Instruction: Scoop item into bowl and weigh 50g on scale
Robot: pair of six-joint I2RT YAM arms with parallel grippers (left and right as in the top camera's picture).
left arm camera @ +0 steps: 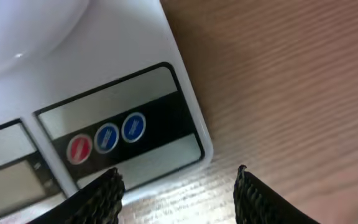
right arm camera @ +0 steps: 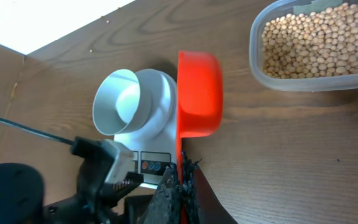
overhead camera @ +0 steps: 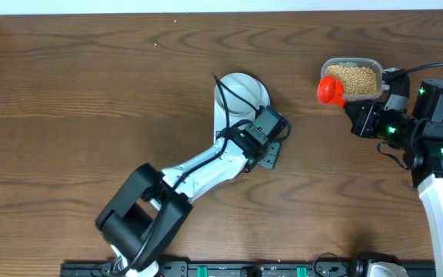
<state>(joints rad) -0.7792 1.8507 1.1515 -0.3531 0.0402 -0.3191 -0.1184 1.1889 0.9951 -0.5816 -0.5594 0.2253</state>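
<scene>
The pale bowl stands on the white scale and looks empty in the right wrist view. My left gripper is open and empty. It hovers over the scale's button end, one finger above the scale and one above the table. My right gripper is shut on the handle of a red scoop just left of the clear tub of tan beans. No beans show in the scoop, held by the shut fingers.
The scale's red and blue buttons and part of its grey display show under my left gripper. The tub's rim lies right of the scoop. Bare wooden table stretches left of the bowl. A black rail runs along the front edge.
</scene>
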